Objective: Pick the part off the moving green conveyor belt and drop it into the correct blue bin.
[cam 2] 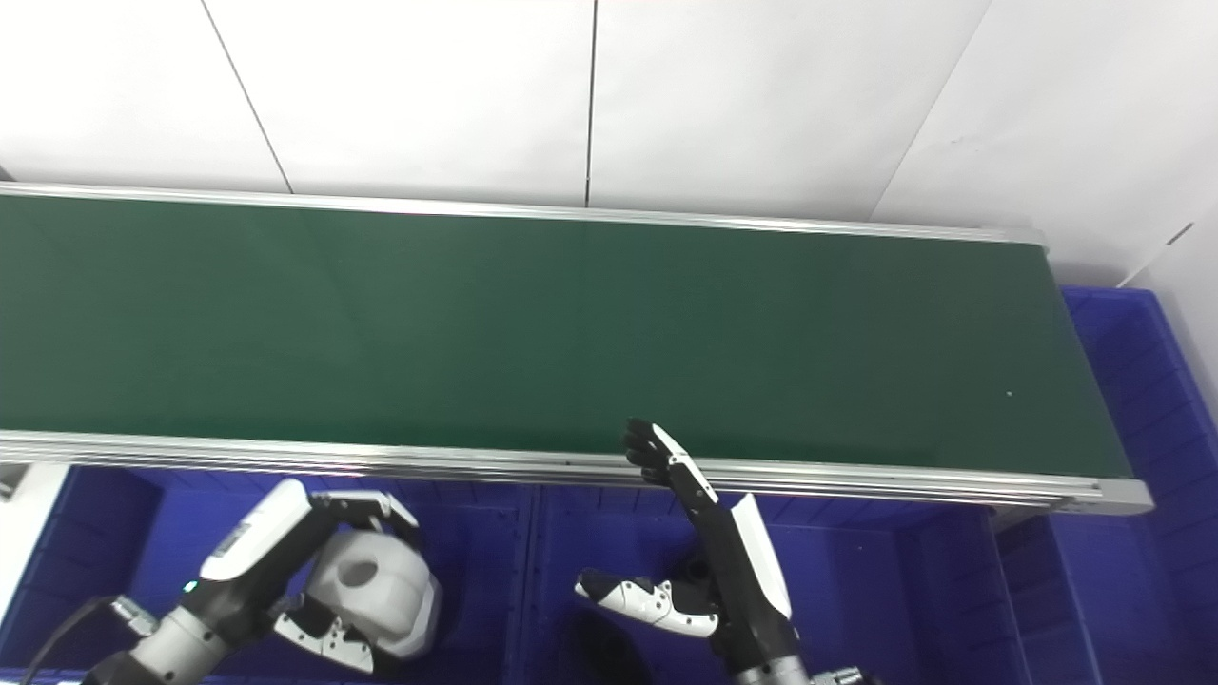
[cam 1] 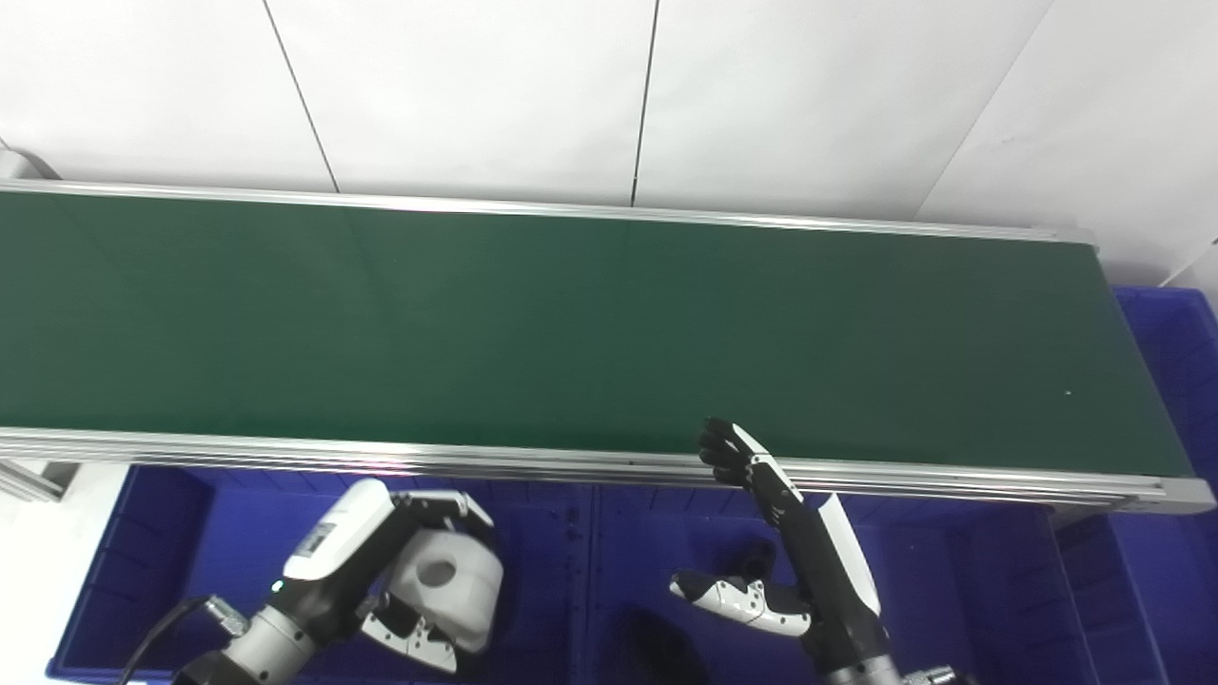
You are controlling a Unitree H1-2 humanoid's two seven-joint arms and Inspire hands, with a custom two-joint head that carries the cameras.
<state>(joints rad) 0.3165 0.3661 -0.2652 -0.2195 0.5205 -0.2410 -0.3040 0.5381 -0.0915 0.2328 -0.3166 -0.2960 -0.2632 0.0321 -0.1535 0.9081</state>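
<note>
The left hand (cam 1: 400, 561) had its fingers and thumb clamped around a white part (cam 1: 442, 576), a rounded plastic piece with a hole in its face. It held the part low, over the left blue bin (cam 1: 143, 533), which sat in front of the belt's near rail. That position suggested the pick was done and the drop was the step in hand; the part looked off the bin floor, though contact could not be ruled out.

The right hand (cam 1: 790, 542) held nothing. Its fingers (cam 1: 728, 452) were straight and close together, tips reaching to the near rail of the green belt (cam 1: 571, 323), thumb spread out to the side. It likely waited there, staged for the next piece coming down the belt.

The belt surface itself showed no part on it, only a tiny pale speck near its right end. A dark shape (cam 1: 657, 652) lay in the middle bin (cam 1: 952, 571) under the right arm; too dim to identify. Another blue bin (cam 1: 1175, 352) stood at the belt's right end.

Whether the left bin was the correct one could not be told.
</note>
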